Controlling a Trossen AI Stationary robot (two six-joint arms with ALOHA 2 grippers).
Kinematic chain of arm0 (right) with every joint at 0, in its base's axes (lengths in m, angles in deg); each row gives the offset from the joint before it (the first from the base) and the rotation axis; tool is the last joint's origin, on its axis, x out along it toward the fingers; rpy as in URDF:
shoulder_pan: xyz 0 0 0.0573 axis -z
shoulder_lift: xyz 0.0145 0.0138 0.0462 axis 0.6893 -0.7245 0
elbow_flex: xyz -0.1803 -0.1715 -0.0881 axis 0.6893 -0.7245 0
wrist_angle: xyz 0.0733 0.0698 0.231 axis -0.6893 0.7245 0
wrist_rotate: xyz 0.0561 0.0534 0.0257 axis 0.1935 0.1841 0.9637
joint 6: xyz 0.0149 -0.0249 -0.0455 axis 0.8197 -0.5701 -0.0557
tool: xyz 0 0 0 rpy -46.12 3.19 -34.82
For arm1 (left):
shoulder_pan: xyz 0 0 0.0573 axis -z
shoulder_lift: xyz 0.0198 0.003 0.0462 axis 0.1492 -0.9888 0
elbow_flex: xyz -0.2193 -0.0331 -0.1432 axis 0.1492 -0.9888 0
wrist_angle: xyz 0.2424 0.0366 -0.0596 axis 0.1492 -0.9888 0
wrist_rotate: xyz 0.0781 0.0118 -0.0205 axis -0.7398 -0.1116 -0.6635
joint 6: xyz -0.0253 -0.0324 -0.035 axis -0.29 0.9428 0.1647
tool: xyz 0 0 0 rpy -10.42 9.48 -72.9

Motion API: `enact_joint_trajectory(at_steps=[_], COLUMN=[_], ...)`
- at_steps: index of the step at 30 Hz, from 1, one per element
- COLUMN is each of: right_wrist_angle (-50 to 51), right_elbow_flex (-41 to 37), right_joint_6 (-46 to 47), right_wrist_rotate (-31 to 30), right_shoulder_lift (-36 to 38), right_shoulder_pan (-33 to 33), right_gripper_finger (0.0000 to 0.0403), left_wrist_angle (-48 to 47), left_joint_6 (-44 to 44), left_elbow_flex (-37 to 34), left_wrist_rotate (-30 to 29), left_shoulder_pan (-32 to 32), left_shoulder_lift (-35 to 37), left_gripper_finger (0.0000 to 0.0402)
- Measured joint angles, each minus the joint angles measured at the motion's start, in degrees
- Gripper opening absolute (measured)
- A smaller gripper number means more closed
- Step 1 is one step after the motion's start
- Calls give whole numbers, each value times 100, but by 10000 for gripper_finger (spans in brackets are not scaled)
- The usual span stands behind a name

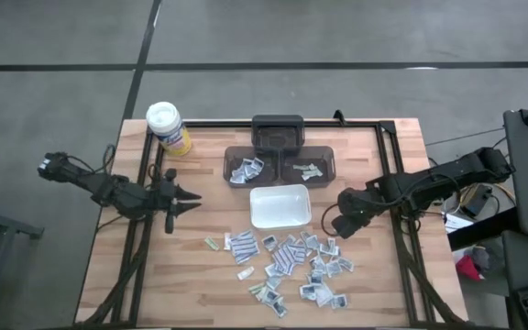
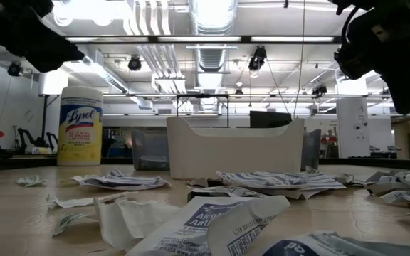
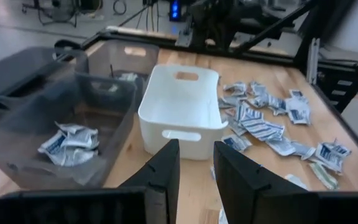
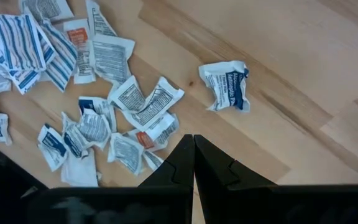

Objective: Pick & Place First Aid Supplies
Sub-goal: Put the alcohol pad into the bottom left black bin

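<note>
Left gripper [image 1: 193, 199] hovers beside the white tray [image 1: 280, 206], fingers apart, empty. Right gripper [image 1: 331, 228] hangs above the scattered packets [image 1: 291, 261], fingers together

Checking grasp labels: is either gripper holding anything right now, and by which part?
Nothing is held. The left gripper is open and empty, short of the white tray. The right gripper is shut on nothing, above the packets.
</note>
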Motion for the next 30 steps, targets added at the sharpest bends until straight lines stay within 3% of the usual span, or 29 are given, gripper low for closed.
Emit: enact_joint_trajectory(at_steps=[7, 20, 30], right_wrist_angle=[-11, 11, 7], right_elbow_flex=[-2, -78, -254], right_joint_6=[150, 405, 365], right_wrist_rotate=[-12, -283, -368], right_shoulder_lift=[-2, -11, -9], right_shoulder_pan=[2, 2, 2], right_gripper_finger=[22, 125, 137], left_wrist_angle=[-411, -469, -504], left_joint_6=[-46, -230, -25], left_elbow_flex=[2, -27, -98], left_wrist_rotate=[189, 194, 181], left_shoulder_pan=[-73, -73, -73], left_shoulder_lift=[128, 115, 84], left_gripper_finger=[92, 92, 92])
